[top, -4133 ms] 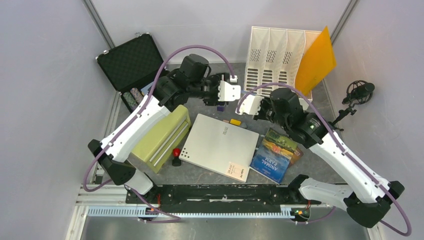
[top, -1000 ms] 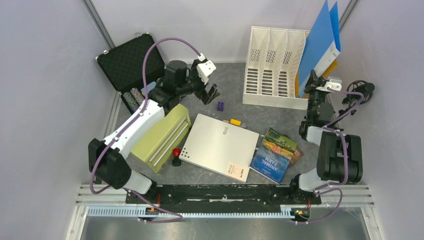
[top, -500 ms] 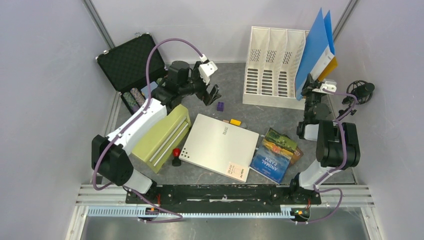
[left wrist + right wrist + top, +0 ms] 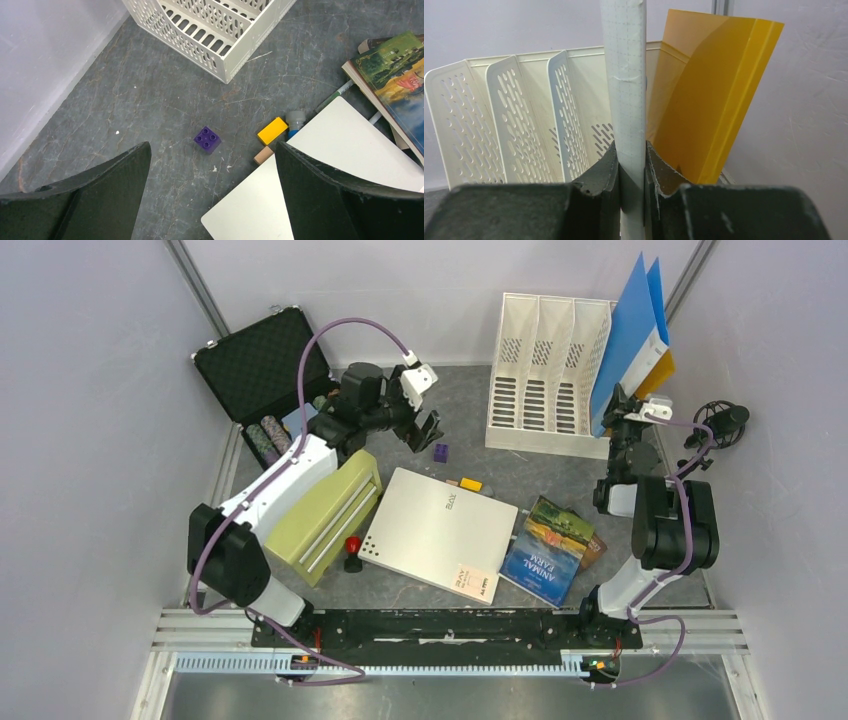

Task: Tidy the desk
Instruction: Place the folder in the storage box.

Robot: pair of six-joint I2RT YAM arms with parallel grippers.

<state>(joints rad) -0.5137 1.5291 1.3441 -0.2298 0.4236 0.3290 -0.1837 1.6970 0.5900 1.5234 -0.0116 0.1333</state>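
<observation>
The desk (image 4: 520,465) is a dark grey marbled surface (image 4: 150,90). My left gripper (image 4: 425,428) hangs open above it with nothing between its fingers. Just ahead of that gripper (image 4: 212,146) lies a small purple brick (image 4: 207,139), with a yellow brick (image 4: 272,130) and a wooden peg (image 4: 263,155) to the right. My right gripper (image 4: 622,408) is shut on the lower edge of an upright blue folder (image 4: 628,330) at the right end of the white file rack (image 4: 540,370). Seen edge-on, that folder (image 4: 625,75) is pinched in the gripper (image 4: 631,172), beside an orange folder (image 4: 709,100).
A black foam-lined case (image 4: 262,365) stands open at the back left. A yellow-green drawer cabinet (image 4: 325,515), a red-topped stamp (image 4: 352,546), a white pad (image 4: 440,533) and an Animal Farm book (image 4: 545,550) lie in front. A microphone (image 4: 718,422) stands far right.
The right gripper has left the middle of the desk. Over the last second the right gripper has shifted the blue folder slightly left towards the rack. The left gripper has drifted slightly right, nearer the purple brick.
</observation>
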